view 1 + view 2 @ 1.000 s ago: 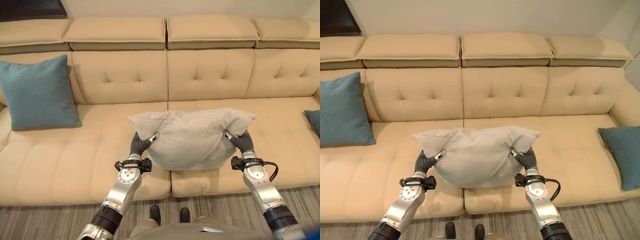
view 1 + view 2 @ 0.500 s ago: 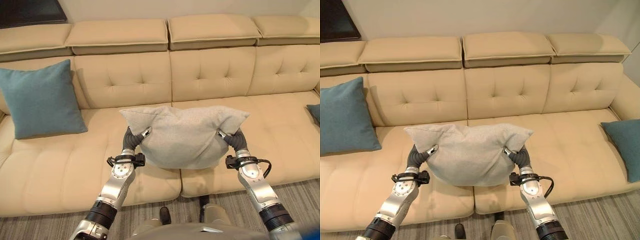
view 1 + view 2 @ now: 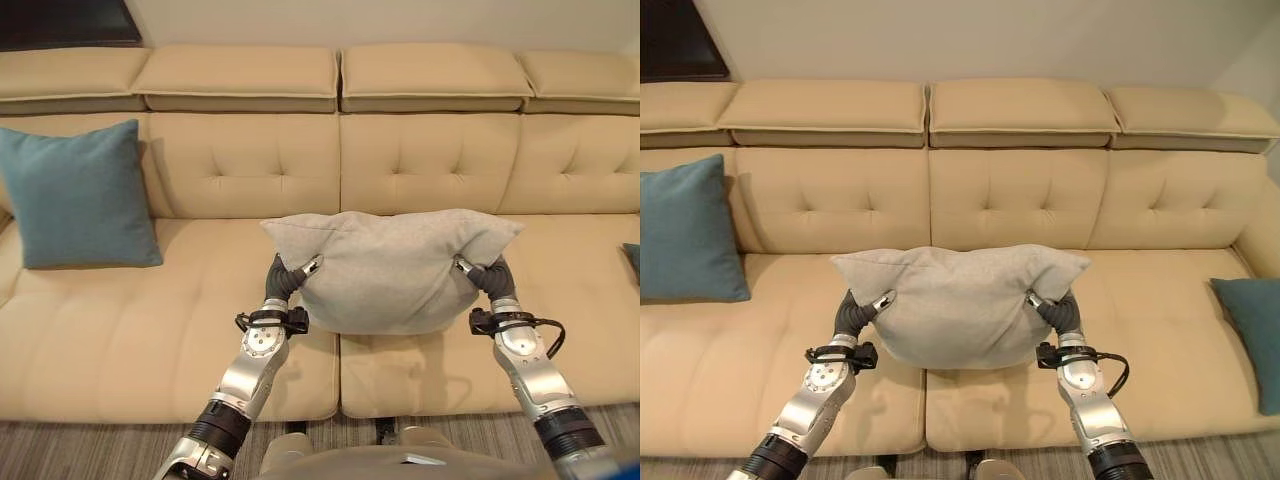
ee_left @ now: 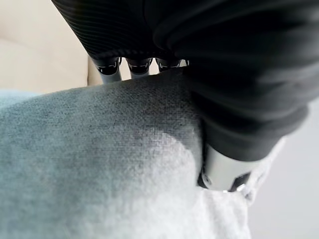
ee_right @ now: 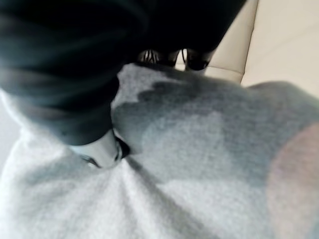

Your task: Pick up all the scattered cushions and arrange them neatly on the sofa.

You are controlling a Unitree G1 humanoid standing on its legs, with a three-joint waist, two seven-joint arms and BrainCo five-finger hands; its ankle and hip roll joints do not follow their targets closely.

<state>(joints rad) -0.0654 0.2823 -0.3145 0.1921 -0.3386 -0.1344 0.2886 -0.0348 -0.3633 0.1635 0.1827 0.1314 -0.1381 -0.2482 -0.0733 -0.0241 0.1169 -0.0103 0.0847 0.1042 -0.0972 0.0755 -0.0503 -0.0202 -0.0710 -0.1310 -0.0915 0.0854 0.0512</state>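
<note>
A light grey cushion (image 3: pixel 385 268) hangs in the air above the middle of the beige sofa's seat (image 3: pixel 120 320). My left hand (image 3: pixel 285 279) pinches its left edge and my right hand (image 3: pixel 484 275) pinches its right edge, thumbs pressed into the cloth. Up close, the grey cushion (image 4: pixel 99 169) runs under my left hand (image 4: pixel 224 114), and the same cushion (image 5: pixel 209 164) lies under my right hand (image 5: pixel 70 94). A teal cushion (image 3: pixel 78 195) leans upright against the backrest at the far left. Another teal cushion (image 3: pixel 1252 335) lies at the sofa's right end.
The sofa's tufted backrest (image 3: pixel 400 160) and headrests (image 3: pixel 235 75) stand behind the held cushion. Striped grey carpet (image 3: pixel 90 450) runs along the sofa's front edge. A dark panel (image 3: pixel 60 20) shows at the back left.
The camera has shifted, so the whole sofa has slid in view. The grey cushion stays held between both hands, now a little to the right in view.
</note>
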